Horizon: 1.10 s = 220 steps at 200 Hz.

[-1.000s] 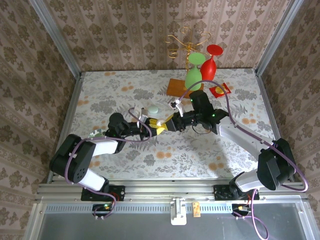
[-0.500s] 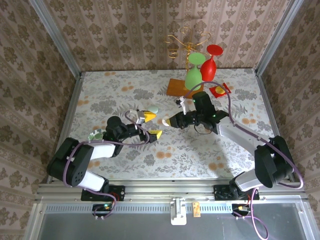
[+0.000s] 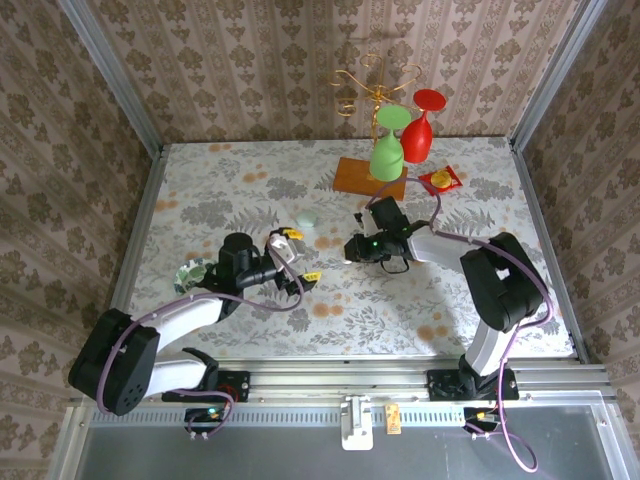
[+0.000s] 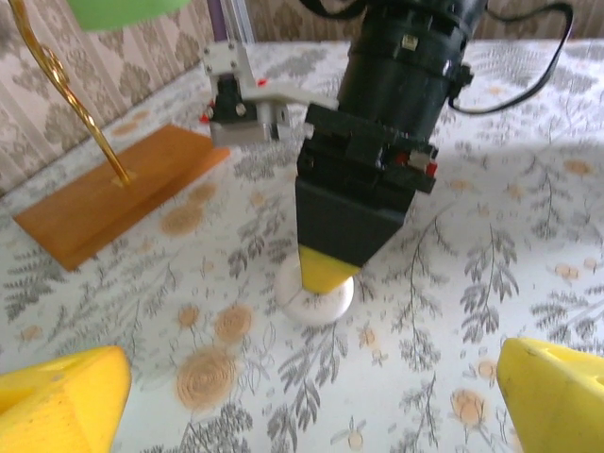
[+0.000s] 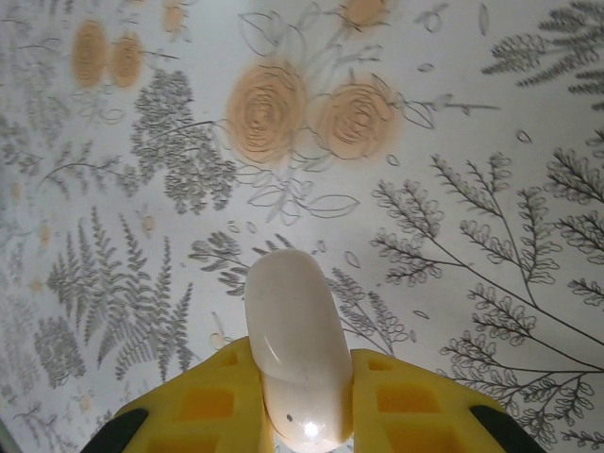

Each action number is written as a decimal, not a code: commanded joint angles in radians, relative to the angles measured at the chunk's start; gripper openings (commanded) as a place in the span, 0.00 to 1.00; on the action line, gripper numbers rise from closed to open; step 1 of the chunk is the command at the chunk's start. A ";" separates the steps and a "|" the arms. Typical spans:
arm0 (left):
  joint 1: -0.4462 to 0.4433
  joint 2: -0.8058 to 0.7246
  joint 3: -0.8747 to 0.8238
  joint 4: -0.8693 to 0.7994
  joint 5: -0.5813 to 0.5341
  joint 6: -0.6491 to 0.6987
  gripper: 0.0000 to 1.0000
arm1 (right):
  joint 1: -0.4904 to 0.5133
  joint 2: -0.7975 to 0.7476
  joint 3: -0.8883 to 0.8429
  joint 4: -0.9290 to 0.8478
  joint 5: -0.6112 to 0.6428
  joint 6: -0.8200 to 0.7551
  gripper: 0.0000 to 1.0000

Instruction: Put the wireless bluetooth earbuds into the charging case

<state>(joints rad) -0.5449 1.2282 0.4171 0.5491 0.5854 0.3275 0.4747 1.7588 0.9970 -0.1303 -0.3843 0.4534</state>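
A white oval charging case (image 5: 294, 349) stands on edge on the flowered table, and my right gripper (image 5: 304, 406) is shut on it, one yellow finger on each side. In the left wrist view the same case (image 4: 313, 300) rests on the cloth under the right gripper's yellow tip (image 4: 330, 269). From above, the right gripper (image 3: 352, 248) points down at mid-table. My left gripper (image 3: 300, 256) is just left of it, open and holding nothing, with its yellow fingertips (image 4: 61, 401) at the bottom corners of its own view. The earbuds are too small to make out.
A pale green oval case (image 3: 307, 217) lies behind the grippers. A small greenish-white cluster (image 3: 190, 272) sits beside the left arm. At the back are a wooden base (image 3: 368, 176) with a gold stand, a green glass (image 3: 388, 152), a red glass (image 3: 420, 132) and a red packet (image 3: 440, 180).
The two grippers met at mid-table. My left gripper then opened and drew back to the left. My right gripper kept the white case and lowered it to the table.
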 commanded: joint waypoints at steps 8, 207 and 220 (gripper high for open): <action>-0.010 -0.014 0.033 -0.084 -0.024 0.069 1.00 | -0.005 0.032 0.024 -0.009 0.066 0.034 0.22; 0.424 -0.159 -0.187 0.062 -0.706 -0.191 1.00 | -0.222 -0.480 -0.370 0.468 0.830 -0.428 1.00; 0.433 -0.154 -0.193 0.075 -0.674 -0.198 1.00 | -0.259 -0.453 -0.418 0.535 0.827 -0.425 1.00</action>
<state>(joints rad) -0.1368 1.0615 0.2466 0.5514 -0.1005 0.1890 0.2634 1.2705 0.6548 0.2173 0.3370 0.1204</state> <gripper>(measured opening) 0.999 0.999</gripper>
